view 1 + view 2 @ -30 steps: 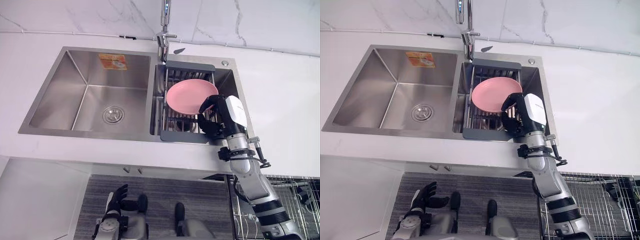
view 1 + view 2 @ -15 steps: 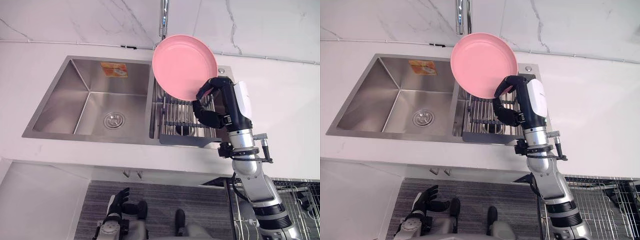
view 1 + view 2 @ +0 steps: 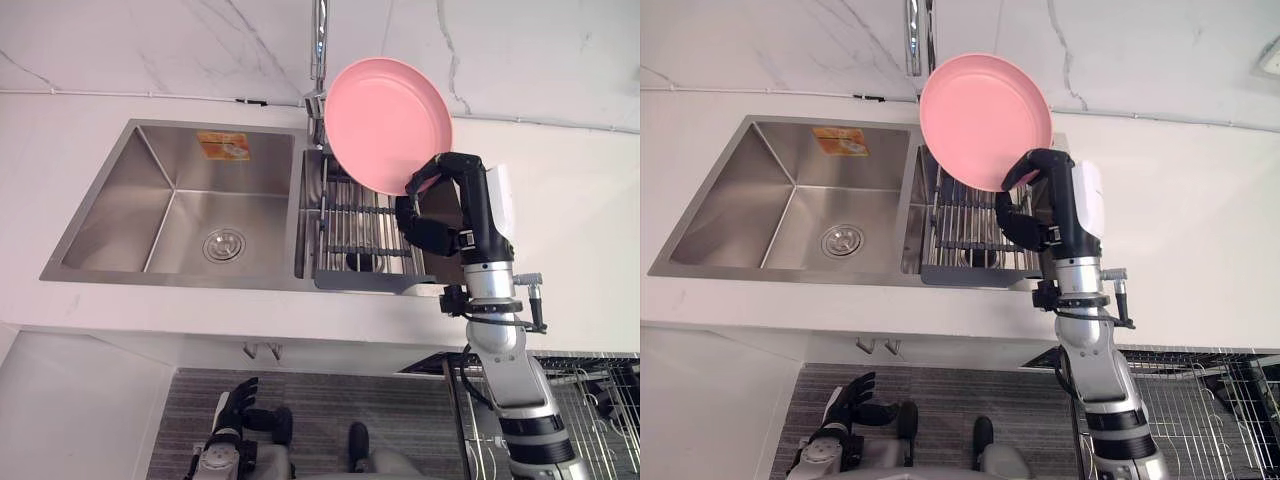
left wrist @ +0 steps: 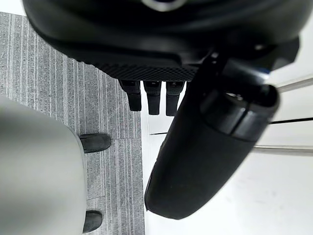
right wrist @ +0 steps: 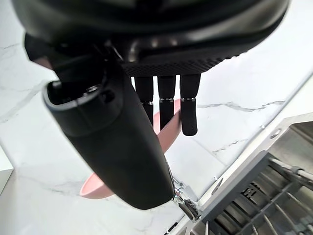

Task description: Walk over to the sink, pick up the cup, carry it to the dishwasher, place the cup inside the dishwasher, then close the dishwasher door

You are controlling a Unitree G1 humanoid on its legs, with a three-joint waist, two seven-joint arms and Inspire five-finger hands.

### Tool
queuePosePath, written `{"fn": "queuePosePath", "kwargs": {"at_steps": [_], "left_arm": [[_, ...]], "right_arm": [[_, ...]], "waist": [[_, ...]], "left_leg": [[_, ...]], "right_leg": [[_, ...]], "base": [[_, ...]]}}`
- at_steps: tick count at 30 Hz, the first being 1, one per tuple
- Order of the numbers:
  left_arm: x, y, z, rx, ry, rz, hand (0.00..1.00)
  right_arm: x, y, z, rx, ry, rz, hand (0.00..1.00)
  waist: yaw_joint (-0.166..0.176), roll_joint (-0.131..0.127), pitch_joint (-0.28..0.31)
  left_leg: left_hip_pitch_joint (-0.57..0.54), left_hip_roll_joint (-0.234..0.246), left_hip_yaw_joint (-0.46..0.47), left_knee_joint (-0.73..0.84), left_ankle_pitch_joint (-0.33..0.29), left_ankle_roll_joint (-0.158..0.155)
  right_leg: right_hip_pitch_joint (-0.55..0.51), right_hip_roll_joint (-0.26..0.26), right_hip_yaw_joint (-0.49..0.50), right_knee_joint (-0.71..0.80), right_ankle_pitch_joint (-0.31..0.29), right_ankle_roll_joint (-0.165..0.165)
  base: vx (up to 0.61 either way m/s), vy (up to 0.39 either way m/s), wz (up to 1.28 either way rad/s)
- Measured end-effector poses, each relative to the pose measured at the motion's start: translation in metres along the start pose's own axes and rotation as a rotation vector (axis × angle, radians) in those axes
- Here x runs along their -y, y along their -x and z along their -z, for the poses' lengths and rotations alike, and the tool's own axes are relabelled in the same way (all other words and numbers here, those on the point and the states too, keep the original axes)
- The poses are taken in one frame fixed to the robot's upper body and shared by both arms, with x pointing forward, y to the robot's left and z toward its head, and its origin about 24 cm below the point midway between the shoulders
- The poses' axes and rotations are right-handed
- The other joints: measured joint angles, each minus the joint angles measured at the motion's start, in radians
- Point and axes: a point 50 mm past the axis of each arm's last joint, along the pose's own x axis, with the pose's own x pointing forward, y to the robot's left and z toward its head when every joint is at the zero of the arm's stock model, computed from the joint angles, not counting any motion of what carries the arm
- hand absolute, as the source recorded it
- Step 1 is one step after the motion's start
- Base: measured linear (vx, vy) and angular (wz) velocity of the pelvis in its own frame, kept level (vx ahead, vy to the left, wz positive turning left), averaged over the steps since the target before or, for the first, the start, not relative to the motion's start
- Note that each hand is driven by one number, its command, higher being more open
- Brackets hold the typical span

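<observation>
Right hand (image 3: 440, 215) grips pink plate (image 3: 388, 125) above sink rack.

Faucet (image 3: 912, 35) top cropped; base pt. behind plate (image 3: 985, 120).

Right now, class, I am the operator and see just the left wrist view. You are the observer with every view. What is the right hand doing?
Observer: The right hand pinches a pink plate by its rim.
Operator: Where is the plate?
Observer: Held tilted above the dish rack in the right basin of the sink.
Operator: Anything at the robot's right?
Observer: A wire rack stands below the counter.
</observation>
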Motion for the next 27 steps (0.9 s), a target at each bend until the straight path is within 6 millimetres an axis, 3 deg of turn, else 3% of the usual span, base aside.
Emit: {"fn": "queuePosePath", "kwargs": {"at_steps": [11, 15, 17, 18, 19, 21, 27], "left_arm": [[0.001, 0.001, 0.006, -0.03, -0.024, 0.006, 0.9], [0.004, -0.001, 0.001, -0.014, -0.026, 0.013, 0.9], [0.004, -0.001, 0.001, -0.013, -0.039, 0.019, 0.9], [0.006, -0.001, 0.0, -0.012, -0.039, 0.024, 0.9], [0.008, 0.0, 0.002, -0.019, -0.033, 0.026, 0.9], [0.011, 0.001, 0.006, -0.03, -0.028, 0.031, 0.9], [0.009, 0.001, 0.006, -0.029, -0.025, 0.019, 0.9]], "right_arm": [[0.012, 0.034, 0.005, -0.108, 0.009, 0.082, 0.3], [0.015, 0.037, 0.005, -0.111, 0.04, 0.105, 0.3], [0.015, 0.037, 0.003, -0.106, 0.048, 0.106, 0.3], [0.018, 0.037, 0.002, -0.1, 0.056, 0.113, 0.3], [0.022, 0.039, 0.003, -0.108, 0.067, 0.122, 0.3], [0.025, 0.045, 0.005, -0.133, 0.077, 0.137, 0.3], [0.023, 0.051, 0.007, -0.168, 0.112, 0.129, 0.3]], "waist": [[-0.012, 0.0, -0.021], [-0.012, 0.015, -0.013], [-0.022, 0.012, -0.013], [-0.032, 0.011, -0.012], [-0.033, 0.026, -0.016], [-0.04, 0.048, -0.024], [-0.055, 0.031, -0.017]], "left_leg": [[0.005, 0.001, -0.022, 0.029, -0.008, -0.003], [-0.06, 0.005, -0.021, 0.164, -0.075, -0.022], [-0.053, -0.004, -0.018, 0.154, -0.103, -0.031], [-0.097, -0.015, -0.026, 0.301, -0.135, -0.006], [-0.111, -0.014, -0.038, 0.4, -0.216, -0.007], [-0.091, -0.009, -0.043, 0.375, -0.271, -0.009], [-0.08, -0.027, 0.122, 0.368, -0.274, 0.029]], "right_leg": [[0.027, 0.002, -0.021, 0.008, -0.001, -0.001], [-0.026, 0.004, -0.006, 0.099, -0.025, -0.011], [-0.046, -0.005, 0.006, 0.109, -0.039, -0.023], [-0.063, -0.012, 0.018, 0.114, -0.041, -0.026], [-0.075, -0.004, 0.038, 0.125, -0.041, -0.018], [-0.088, 0.008, 0.069, 0.136, -0.038, -0.011], [-0.166, 0.007, 0.24, 0.148, 0.02, 0.038]], "base": [[-0.02, -0.009, 0.06], [-0.09, -0.002, -0.07], [-0.11, 0.006, -0.2], [-0.06, 0.028, -0.39], [-0.02, 0.036, -0.43], [-0.04, 0.094, -0.5], [-0.03, 0.127, -0.87]]}}
